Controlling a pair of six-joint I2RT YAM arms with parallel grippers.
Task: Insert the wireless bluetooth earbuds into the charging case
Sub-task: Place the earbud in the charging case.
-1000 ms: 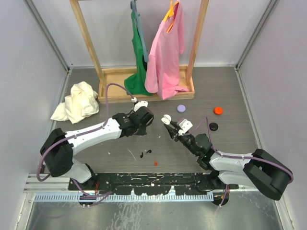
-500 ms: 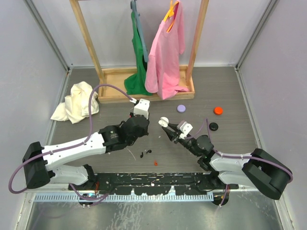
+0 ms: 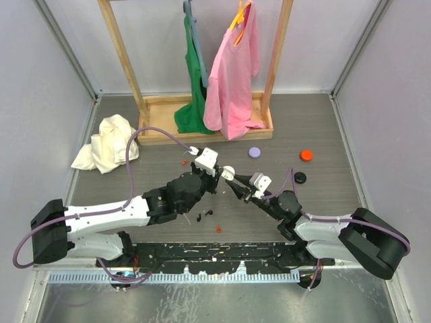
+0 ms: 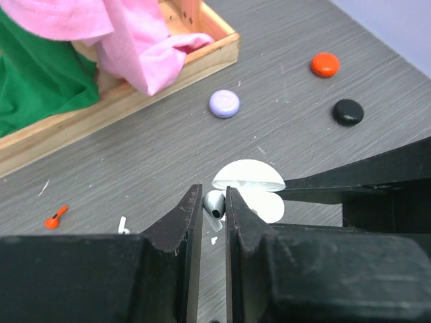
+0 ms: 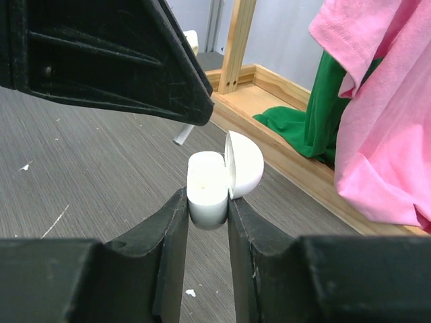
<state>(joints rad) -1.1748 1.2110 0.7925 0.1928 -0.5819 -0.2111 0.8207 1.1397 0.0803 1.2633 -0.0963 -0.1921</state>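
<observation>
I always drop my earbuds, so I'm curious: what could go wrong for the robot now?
1. The earbud is pinched only at the tips of the left jaws, so it might slip and fall.
2. The charging case sits between the right jaws, lid open; a crooked push could miss it or knock it loose.

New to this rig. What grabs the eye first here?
Mid-table, the two arms meet nose to nose: the right jaws clamp an open white charging case, and the left jaws pinch an earbud right beside its lid. Behind them, a pink shirt and a green garment hang on a wooden rack at the table's far edge.
</observation>
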